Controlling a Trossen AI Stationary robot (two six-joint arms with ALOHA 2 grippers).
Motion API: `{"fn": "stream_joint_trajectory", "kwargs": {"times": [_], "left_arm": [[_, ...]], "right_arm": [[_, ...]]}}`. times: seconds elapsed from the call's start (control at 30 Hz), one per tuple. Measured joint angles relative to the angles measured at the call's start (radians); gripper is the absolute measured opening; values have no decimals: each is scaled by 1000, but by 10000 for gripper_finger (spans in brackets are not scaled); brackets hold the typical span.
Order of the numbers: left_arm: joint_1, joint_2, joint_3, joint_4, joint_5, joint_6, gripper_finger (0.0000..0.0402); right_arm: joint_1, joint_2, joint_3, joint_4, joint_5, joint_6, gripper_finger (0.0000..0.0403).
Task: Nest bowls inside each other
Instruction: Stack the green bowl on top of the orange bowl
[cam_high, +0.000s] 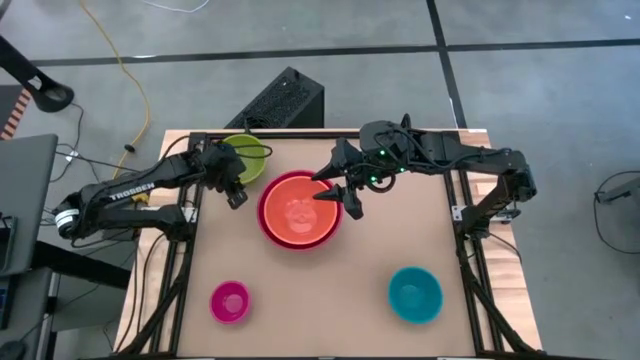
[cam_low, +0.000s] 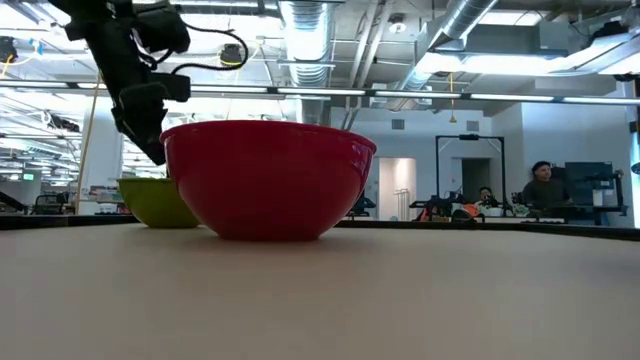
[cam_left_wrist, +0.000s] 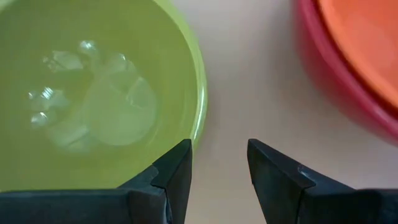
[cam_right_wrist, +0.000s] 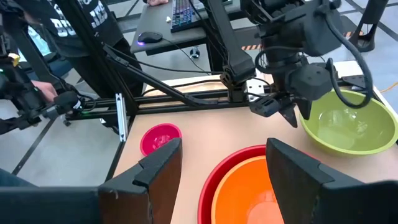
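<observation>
Left claw (cam_high: 236, 196), fingers spread and holding nothing, hangs just beside the green bowl's (cam_high: 244, 159) rim, apparently lining up a rim grasp. The red bowl (cam_high: 268, 225), an orange bowl (cam_high: 300, 211) already nested inside, sits between both claws. Right claw (cam_high: 340, 198), spread wide and empty, hovers over its rim. Pink bowl (cam_high: 230, 301) and teal bowl (cam_high: 415, 294) lie well apart on the counter (cam_high: 330, 290).

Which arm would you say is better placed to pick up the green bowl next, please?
Probably the left: its open pincer hangs right at the green bowl rim, while the right pincer hangs open over the red bowl.
</observation>
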Motion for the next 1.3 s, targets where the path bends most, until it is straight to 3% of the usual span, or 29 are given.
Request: {"fn": "stream_joint_trajectory", "kwargs": {"times": [0.17, 0.7, 0.83, 1.07, 1.3], "left_arm": [[30, 68, 0, 0, 73, 31, 145], [55, 203, 0, 117, 36, 46, 141], [59, 206, 0, 117, 2, 35, 115], [59, 198, 0, 143, 26, -7, 14], [52, 143, 0, 215, 54, -56, 21]], "right_arm": [[0, 0, 0, 0, 0, 2, 234], [9, 0, 0, -2, 0, 23, 234], [9, 0, 0, -3, 0, 23, 234], [9, 0, 0, -12, 0, 23, 234], [9, 0, 0, -36, 0, 23, 234]]}}
